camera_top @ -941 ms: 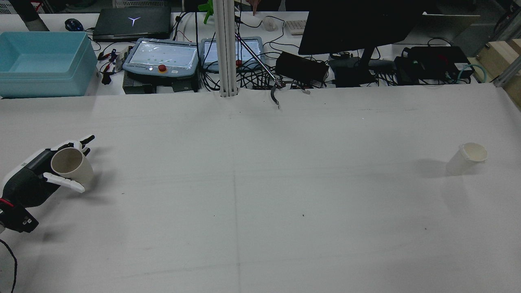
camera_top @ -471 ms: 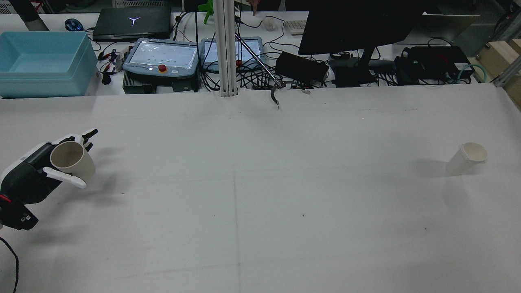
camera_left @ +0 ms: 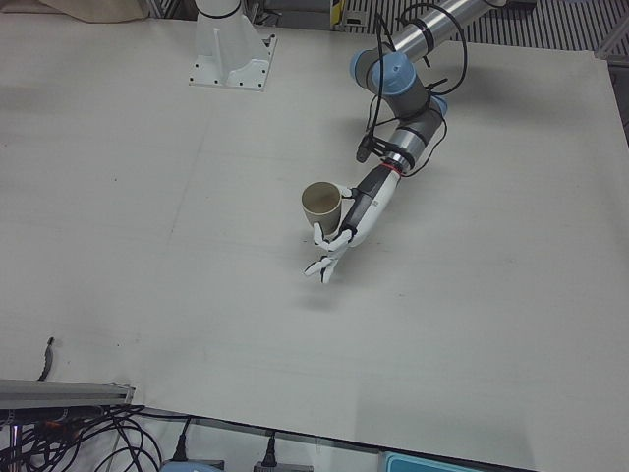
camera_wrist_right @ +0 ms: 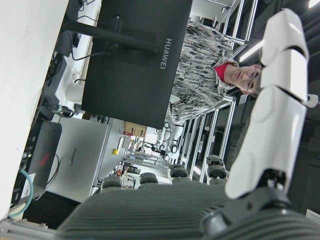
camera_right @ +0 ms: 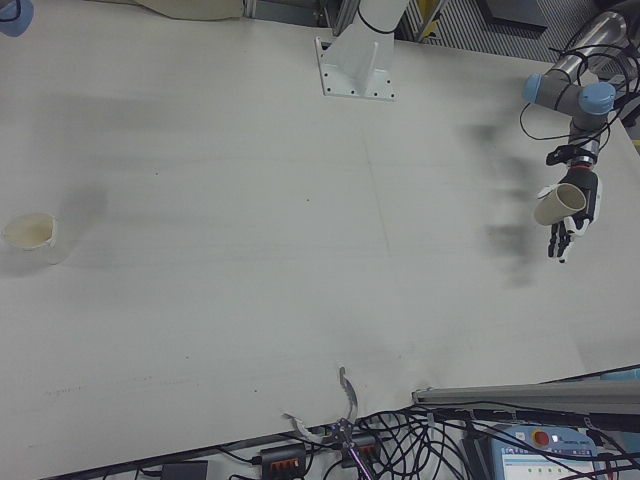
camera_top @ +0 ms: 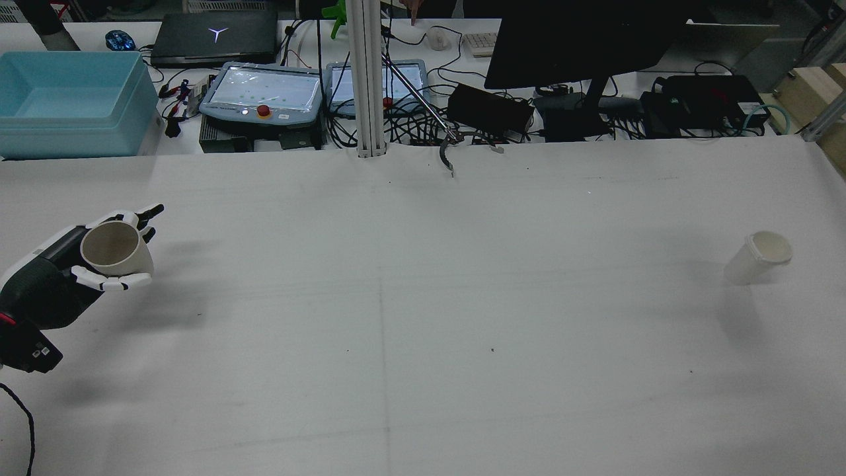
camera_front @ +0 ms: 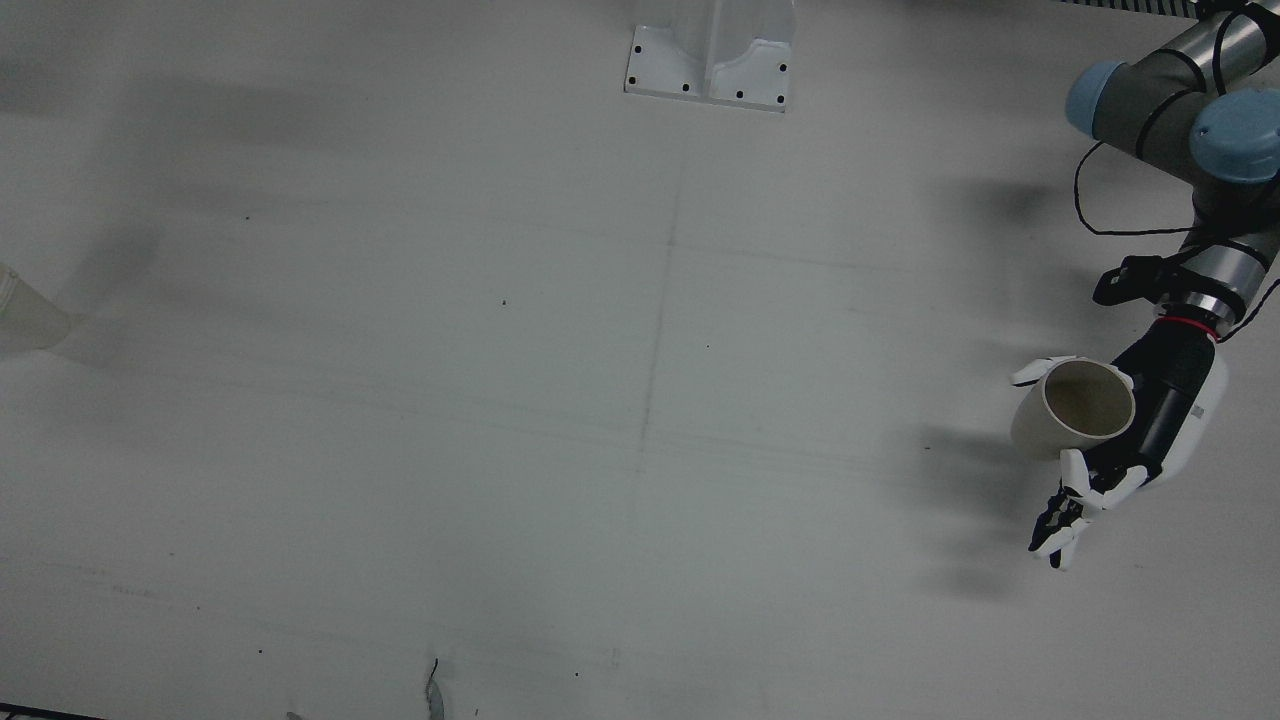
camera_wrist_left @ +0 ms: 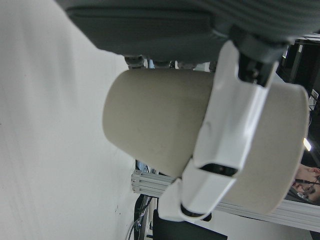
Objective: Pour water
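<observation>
My black-and-white left hand (camera_top: 63, 277) grips a beige paper cup (camera_top: 117, 250). At far right a translucent white plastic cup (camera_top: 759, 256) stands on the pale grey table (camera_top: 423, 317); upper left, a light-blue bin (camera_top: 73, 106).

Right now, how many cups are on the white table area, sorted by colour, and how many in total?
Beige cup, held in the left hand: 1
Translucent white cup, standing free on the table: 1
Total: 2
</observation>
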Controlling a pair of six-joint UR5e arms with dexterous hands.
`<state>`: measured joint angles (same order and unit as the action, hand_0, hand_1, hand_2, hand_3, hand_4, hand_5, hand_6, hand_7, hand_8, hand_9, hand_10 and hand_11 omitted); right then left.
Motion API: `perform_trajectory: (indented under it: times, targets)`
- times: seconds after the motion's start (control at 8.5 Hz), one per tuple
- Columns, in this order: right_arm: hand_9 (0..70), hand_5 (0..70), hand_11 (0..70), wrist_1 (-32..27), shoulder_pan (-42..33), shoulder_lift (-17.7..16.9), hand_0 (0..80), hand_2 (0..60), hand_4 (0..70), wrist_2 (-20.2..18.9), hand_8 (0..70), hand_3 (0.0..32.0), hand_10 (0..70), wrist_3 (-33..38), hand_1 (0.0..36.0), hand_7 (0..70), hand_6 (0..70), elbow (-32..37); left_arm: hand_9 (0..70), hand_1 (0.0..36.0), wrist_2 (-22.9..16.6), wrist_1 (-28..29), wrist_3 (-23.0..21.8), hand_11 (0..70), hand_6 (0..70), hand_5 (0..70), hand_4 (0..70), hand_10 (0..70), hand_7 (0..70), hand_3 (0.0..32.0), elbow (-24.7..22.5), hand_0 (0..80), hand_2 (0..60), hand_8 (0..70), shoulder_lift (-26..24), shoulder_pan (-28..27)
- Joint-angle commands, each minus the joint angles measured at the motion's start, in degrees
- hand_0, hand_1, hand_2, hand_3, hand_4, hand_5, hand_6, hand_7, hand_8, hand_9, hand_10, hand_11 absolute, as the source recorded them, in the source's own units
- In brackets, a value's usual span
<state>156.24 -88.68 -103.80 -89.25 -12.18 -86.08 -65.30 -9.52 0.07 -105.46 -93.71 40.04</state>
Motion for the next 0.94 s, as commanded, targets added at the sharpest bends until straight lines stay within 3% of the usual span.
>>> perform_trajectory:
  times: [0.0, 0.24, 0.35, 0.59, 0.82]
  targets:
    - [0.4, 6.7, 0.0, -22.4, 4.1, 0.2, 51.9, 13.0, 0.0, 2.1, 0.8, 0.0, 0.0, 2.2, 22.3, 0.0, 8.8, 21.0, 0.8, 36.0, -0.1, -4.4, -0.9, 6.7, 12.0, 70.0, 36.0, 1.5, 11.2, 0.0, -3.4, 80.0, 60.0, 1.4, -0.3, -0.5]
    - [3.3, 7.2, 0.0, -26.7, 5.0, 2.9, 52.1, 18.7, 1.2, 2.0, 3.6, 0.0, 0.0, 2.5, 22.4, 11.6, 15.1, 29.2, 0.8, 36.0, -0.1, -5.7, -0.9, 6.7, 12.0, 70.0, 35.9, 1.5, 11.2, 0.0, -4.5, 80.0, 60.0, 1.4, -0.2, -1.1]
    - [3.1, 7.3, 0.0, -26.8, 5.7, 3.6, 52.2, 19.3, 2.1, 2.0, 3.5, 0.0, 0.0, 2.3, 22.7, 12.4, 15.4, 29.8, 0.7, 36.0, -0.1, -6.6, -1.0, 6.7, 11.7, 70.0, 35.6, 1.4, 10.9, 0.0, -5.0, 80.0, 60.0, 1.3, -0.2, -1.3]
    - [2.9, 7.0, 0.0, -28.4, 7.0, 9.2, 51.5, 18.4, 0.0, 1.9, 3.6, 0.0, 0.0, 1.7, 22.2, 8.4, 13.4, 37.3, 0.7, 36.0, 0.0, -6.9, -1.0, 6.7, 11.4, 70.0, 35.6, 1.5, 10.5, 0.0, -5.3, 80.0, 60.0, 1.2, -0.3, -1.4]
    - [0.0, 7.3, 0.0, -29.2, 8.5, 12.2, 53.9, 18.5, 0.0, 1.9, 1.2, 0.0, 0.0, -0.9, 24.8, 3.8, 11.3, 39.0, 0.7, 36.0, 0.1, -7.0, -1.0, 7.0, 11.6, 70.0, 35.4, 1.7, 10.6, 0.0, -4.8, 80.0, 60.0, 1.3, -0.6, -1.4]
